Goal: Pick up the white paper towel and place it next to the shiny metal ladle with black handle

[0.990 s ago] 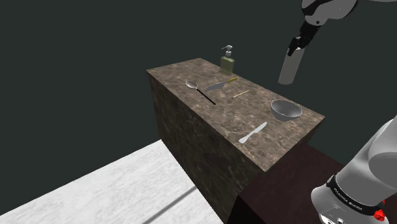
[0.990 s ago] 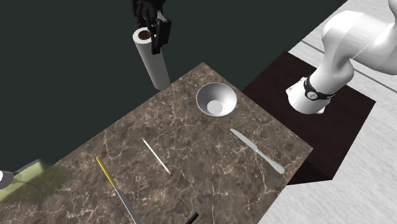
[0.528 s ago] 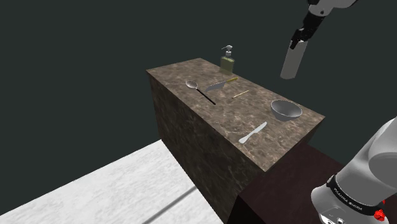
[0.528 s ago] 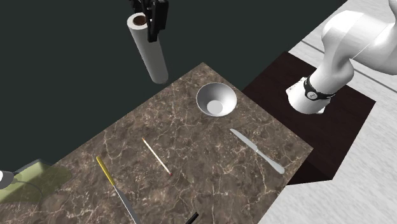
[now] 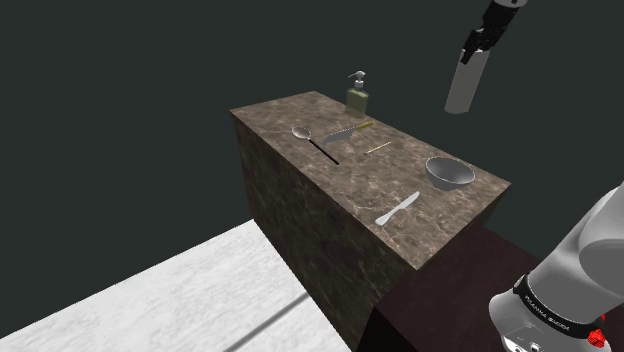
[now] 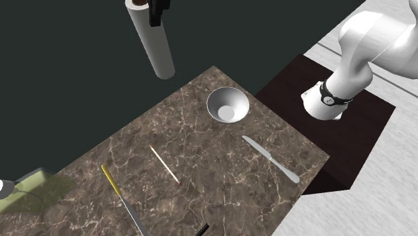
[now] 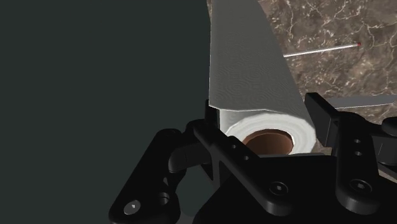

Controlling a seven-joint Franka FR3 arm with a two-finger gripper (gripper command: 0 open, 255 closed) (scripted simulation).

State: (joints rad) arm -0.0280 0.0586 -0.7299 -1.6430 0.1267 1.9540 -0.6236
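The black end effector (image 6: pixel 156 8) pinches the top end of a white cylindrical paper towel roll (image 6: pixel 153 45), which hangs beneath it, clear of the brown marbled counter (image 6: pixel 221 167).

Brown marbled counter (image 5: pixel 300 195), pale floor (image 5: pixel 180 290).

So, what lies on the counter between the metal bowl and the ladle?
One thin pale stick lies flat on the marble there, touching neither the bowl nor the ladle. The shoulder view shows this.
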